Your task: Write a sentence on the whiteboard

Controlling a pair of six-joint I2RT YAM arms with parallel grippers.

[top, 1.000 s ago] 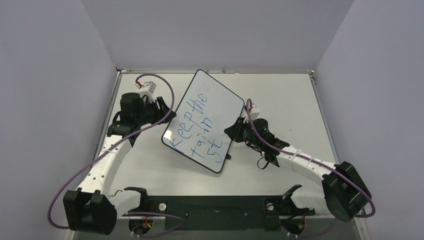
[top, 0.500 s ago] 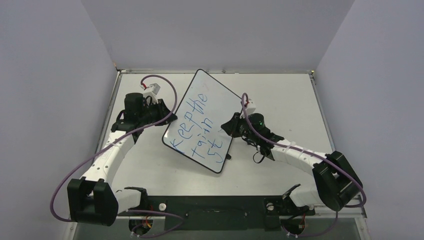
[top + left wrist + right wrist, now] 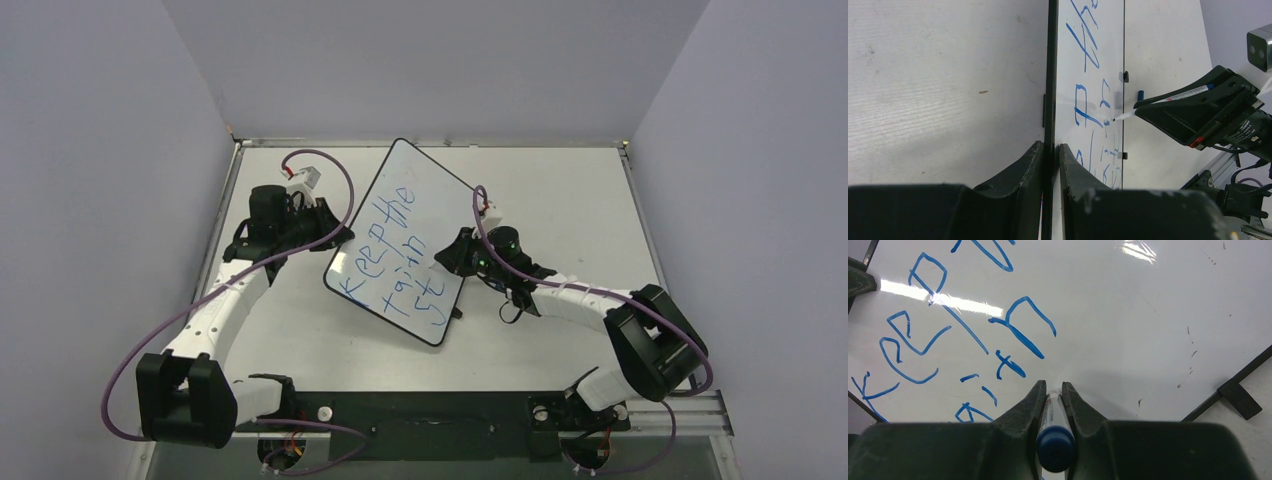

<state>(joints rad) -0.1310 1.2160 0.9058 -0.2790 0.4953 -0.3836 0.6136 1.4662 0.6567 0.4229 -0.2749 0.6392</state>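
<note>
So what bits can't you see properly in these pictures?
Right wrist view: the tip of the marker is hidden between the fingers of the right gripper, so contact with the whiteboard cannot be told there.
Left wrist view: the sentence is seen nearly edge-on, and the left gripper covers its lower part.
Top external view: the marker is too small to pick out at the right gripper.

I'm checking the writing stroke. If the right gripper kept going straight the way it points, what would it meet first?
The whiteboard: the marker in the right gripper leads, its tip seemingly on or just off the white face beside the blue letters.
</note>
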